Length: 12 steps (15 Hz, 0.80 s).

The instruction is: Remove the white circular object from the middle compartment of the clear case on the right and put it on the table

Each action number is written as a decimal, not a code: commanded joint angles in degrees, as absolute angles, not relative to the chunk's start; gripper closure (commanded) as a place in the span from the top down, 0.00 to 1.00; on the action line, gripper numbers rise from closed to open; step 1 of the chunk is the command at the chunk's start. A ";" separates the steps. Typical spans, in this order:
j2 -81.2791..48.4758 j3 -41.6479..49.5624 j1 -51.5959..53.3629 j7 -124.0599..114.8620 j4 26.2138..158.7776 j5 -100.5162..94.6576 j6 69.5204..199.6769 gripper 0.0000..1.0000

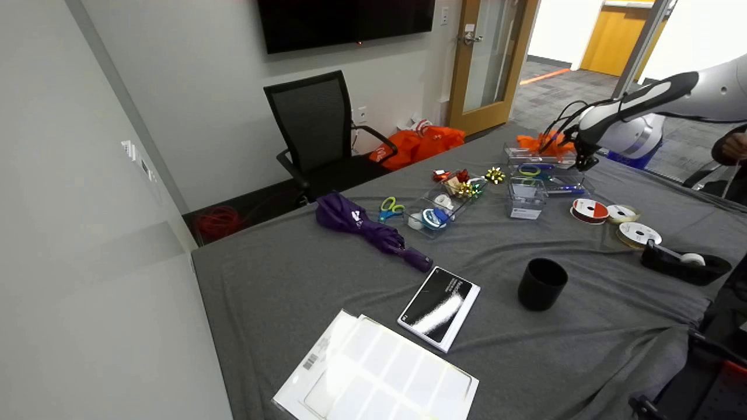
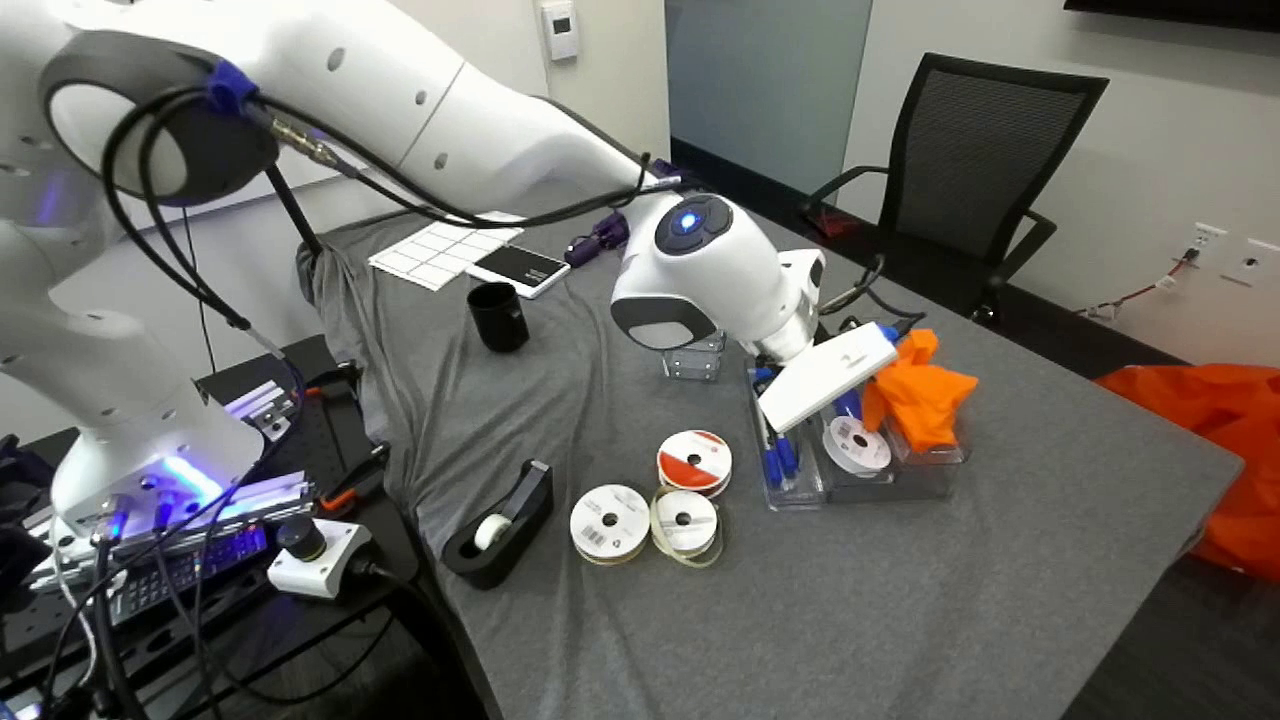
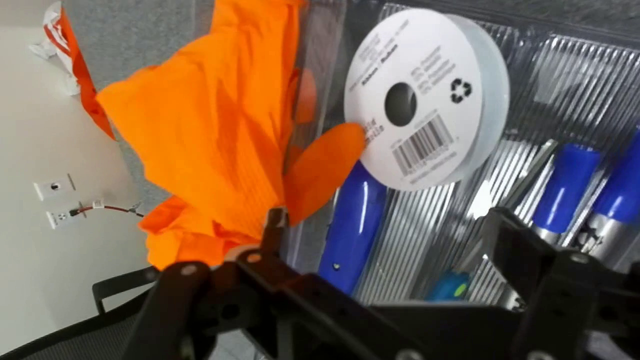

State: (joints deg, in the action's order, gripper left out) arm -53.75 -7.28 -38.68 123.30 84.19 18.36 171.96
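The white circular object is a ribbon spool (image 3: 442, 117), tilted in the middle compartment of the clear case (image 3: 415, 240), partly over a blue handle (image 3: 352, 230). The spool (image 2: 872, 457) also shows in an exterior view, at the front of the case (image 2: 890, 490). My gripper (image 3: 387, 220) is open, its fingers apart and nothing between them. It is over the case, with the spool beyond the fingertips in the wrist view. One fingertip overlaps an orange cloth-like item in the picture; contact cannot be told. The table (image 2: 800, 620) has a dark grey cloth.
The orange item (image 2: 915, 395) rises from the case's end compartment. Blue markers (image 3: 565, 187) and scissors (image 3: 450, 286) lie in it too. Several spools (image 2: 610, 525), a black tape dispenser (image 2: 505, 525) and a black cup (image 2: 498, 318) stand on the table. A small clear box (image 1: 526, 201) stands beside the case.
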 commanded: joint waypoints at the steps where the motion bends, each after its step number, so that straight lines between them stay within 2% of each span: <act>1: -57.95 -8.09 -40.00 118.25 81.59 12.31 175.38 1.00; 9: -58.60 -6.86 -41.64 103.07 82.56 1.58 180.71 1.00; 10: -58.74 -6.87 -41.86 101.45 82.31 0.47 180.97 0.75; 12: -58.93 -6.10 -41.68 98.17 81.91 -1.73 181.42 0.66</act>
State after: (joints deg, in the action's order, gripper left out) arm -58.21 -6.41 -41.15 102.05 82.68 1.57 179.79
